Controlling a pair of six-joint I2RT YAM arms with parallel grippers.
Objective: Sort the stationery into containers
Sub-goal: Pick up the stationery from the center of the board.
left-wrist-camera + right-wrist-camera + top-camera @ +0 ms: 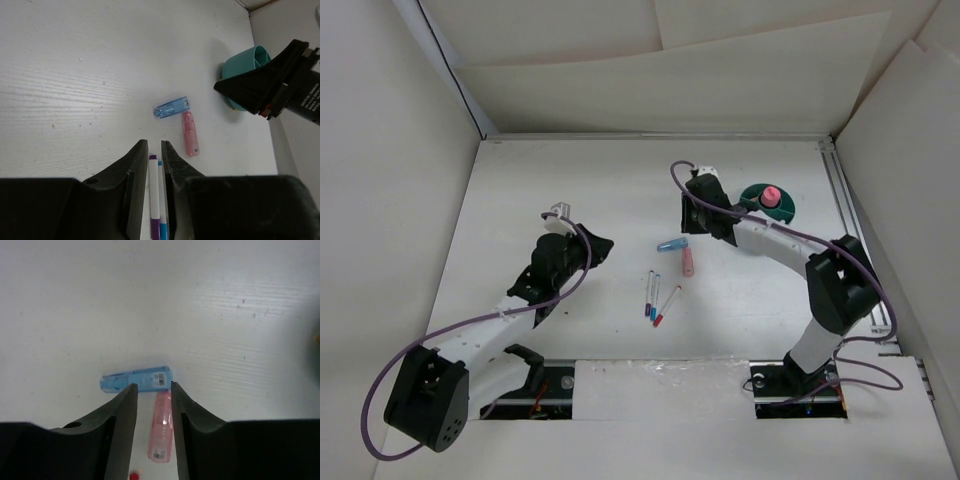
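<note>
A light blue marker [672, 244] [171, 107] [135, 380] and a pink marker [687, 262] [190, 132] [161, 435] lie touching at mid-table. Three thin white pens [655, 295] [153, 190] lie just nearer. The teal cup [756, 192] [245, 65] stands at the back right with a pink-capped marker [772, 195] in it. My right gripper [692, 228] [154, 386] is open and empty, raised between the cup and the two markers. My left gripper [603, 248] [154, 145] is left of the pens, empty, its jaws a narrow gap apart.
White walls enclose the table on the left, back and right. A metal rail [855, 230] runs along the right edge. The right arm's cable [790, 235] arcs over the table near the cup.
</note>
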